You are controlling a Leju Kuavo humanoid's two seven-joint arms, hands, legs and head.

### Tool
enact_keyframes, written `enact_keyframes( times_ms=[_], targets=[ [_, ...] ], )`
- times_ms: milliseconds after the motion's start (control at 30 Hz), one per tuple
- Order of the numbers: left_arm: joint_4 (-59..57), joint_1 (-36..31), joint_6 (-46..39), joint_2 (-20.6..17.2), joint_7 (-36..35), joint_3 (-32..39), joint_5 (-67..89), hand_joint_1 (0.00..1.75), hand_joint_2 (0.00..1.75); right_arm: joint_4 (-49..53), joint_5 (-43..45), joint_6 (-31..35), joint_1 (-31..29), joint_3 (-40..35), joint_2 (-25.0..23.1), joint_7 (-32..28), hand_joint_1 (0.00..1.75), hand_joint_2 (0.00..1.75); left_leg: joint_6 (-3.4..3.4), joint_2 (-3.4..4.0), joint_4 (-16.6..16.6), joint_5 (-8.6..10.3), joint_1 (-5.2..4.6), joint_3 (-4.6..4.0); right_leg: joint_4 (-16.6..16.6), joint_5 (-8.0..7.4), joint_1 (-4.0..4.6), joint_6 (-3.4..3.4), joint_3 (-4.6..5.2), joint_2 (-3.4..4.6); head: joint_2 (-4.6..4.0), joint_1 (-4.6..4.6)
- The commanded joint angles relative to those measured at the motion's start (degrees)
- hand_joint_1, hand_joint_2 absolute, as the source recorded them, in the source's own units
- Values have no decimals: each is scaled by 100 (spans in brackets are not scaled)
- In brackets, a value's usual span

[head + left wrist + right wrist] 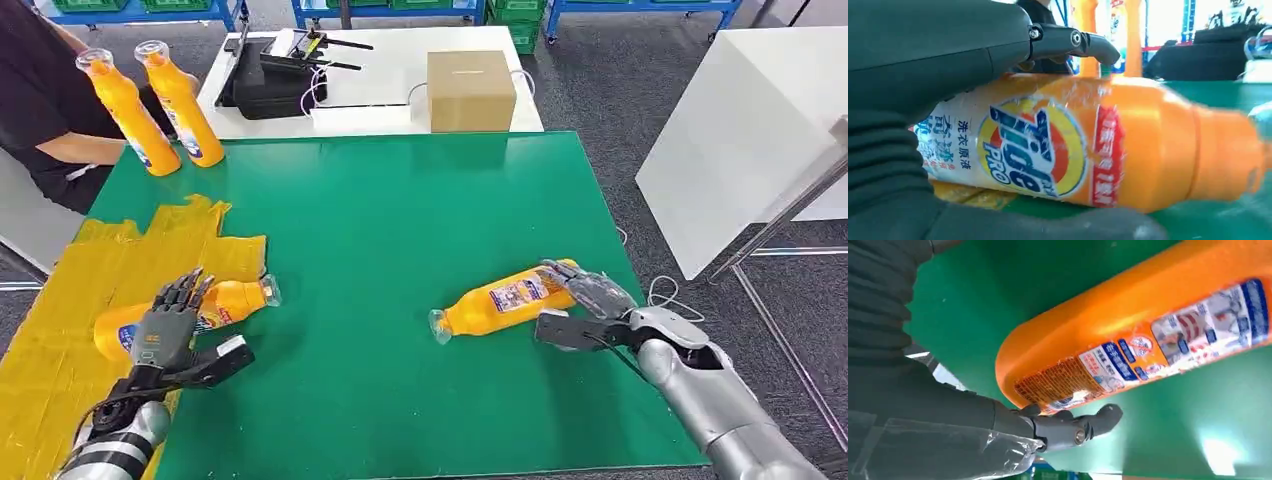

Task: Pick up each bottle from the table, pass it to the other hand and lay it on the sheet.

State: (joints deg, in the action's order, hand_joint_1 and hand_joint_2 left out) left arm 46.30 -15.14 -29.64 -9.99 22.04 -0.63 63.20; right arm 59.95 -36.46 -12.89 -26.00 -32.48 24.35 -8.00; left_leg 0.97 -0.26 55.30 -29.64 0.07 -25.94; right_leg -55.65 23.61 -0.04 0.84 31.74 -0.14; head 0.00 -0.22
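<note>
The bottle (505, 301) lies on its side on the green bench (400, 220), cap end toward the yellow sheet (60, 330). Judged a rigid plastic container with a smooth, likely slippery label; grip it around the wide body, near the base. The right robot hand (580, 305) touches that base end, fingers over it and thumb spread below, not yet closed. The left robot hand (170, 325) is moving, spread open, above a second bottle (215, 305) lying on the sheet.
</note>
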Motion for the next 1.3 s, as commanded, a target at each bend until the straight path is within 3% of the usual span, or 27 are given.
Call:
enact_keyframes(
  times_ms=[33,400,600,800,1300],
  targets=[
    [1327,602,584,470,733,411,-1115,0,0,-1501,-514,357,-864,-748,-557,228,0,175,-4,24,-3,4,7,-13,13,-17,6,5,16,23,0,2],
    [1479,648,680,505,831,377,-1266,0,0,-1621,-575,420,-908,-749,-628,216,0,175,-4,12,-1,-1,4,-4,4,-4,5,2,11,11,0,0],
    [2463,939,1246,840,924,-21,-1680,0,0,-2636,-1130,658,-1251,-908,-1453,374,0,175,-6,32,-1,0,7,-12,7,-13,7,4,24,30,0,0],
    [2956,1095,1451,900,929,-320,-1868,0,0,-3168,-1461,836,-1220,-1083,-1868,428,0,175,-8,20,-5,2,13,-5,14,-10,14,1,16,22,0,0],
    [2951,1129,1469,869,884,-328,-1853,0,0,-3243,-1594,833,-1276,-1090,-1882,450,0,175,-8,10,-5,7,12,-9,16,-13,22,3,19,11,0,2]
  ],
)
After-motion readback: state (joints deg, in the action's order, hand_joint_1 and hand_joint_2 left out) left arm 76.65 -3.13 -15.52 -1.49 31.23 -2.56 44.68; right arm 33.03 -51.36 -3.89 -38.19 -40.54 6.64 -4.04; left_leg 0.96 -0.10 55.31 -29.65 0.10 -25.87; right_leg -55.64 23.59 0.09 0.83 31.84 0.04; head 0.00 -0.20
